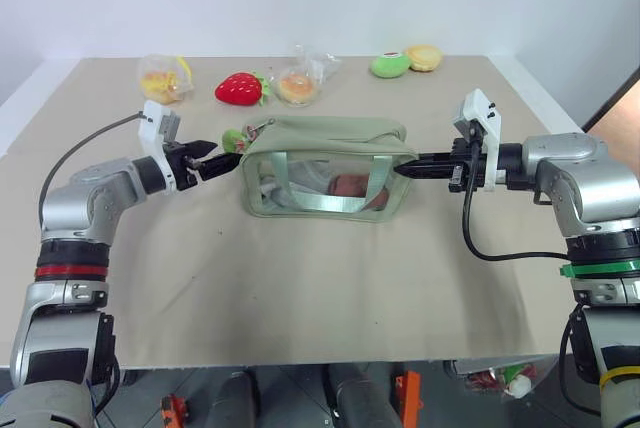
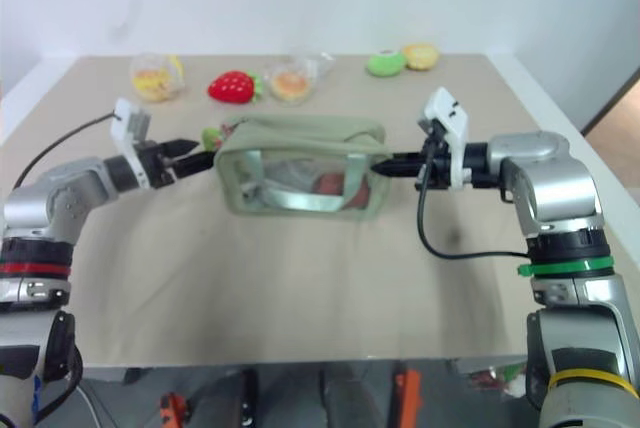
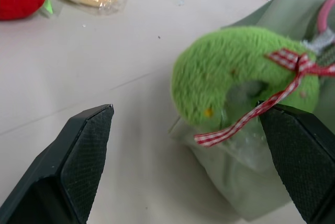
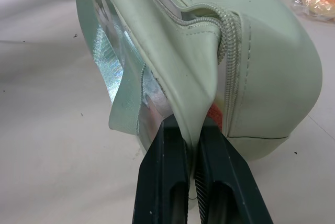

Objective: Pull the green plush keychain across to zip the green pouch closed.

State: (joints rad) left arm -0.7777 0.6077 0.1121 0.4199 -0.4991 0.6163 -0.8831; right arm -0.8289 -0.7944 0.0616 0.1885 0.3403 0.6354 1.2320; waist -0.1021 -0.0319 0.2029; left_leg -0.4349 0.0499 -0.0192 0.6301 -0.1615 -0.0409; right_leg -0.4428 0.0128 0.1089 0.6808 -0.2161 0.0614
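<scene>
Count, relative to the green pouch [image 1: 322, 165]: 1 green plush keychain [image 1: 234, 140] touching its left end. Behind it: 1 red strawberry toy [image 1: 238, 89], 2 clear bags with food toys [image 1: 163, 78] [image 1: 300, 82], 1 round green toy [image 1: 390, 65], 1 yellow bun [image 1: 424, 56].

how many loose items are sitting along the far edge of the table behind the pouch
5: a clear bag of yellow pieces far left, a red strawberry toy, a wrapped bun near the middle, then a round green toy and a yellow pastry touching at right. None seems hidden.
</scene>
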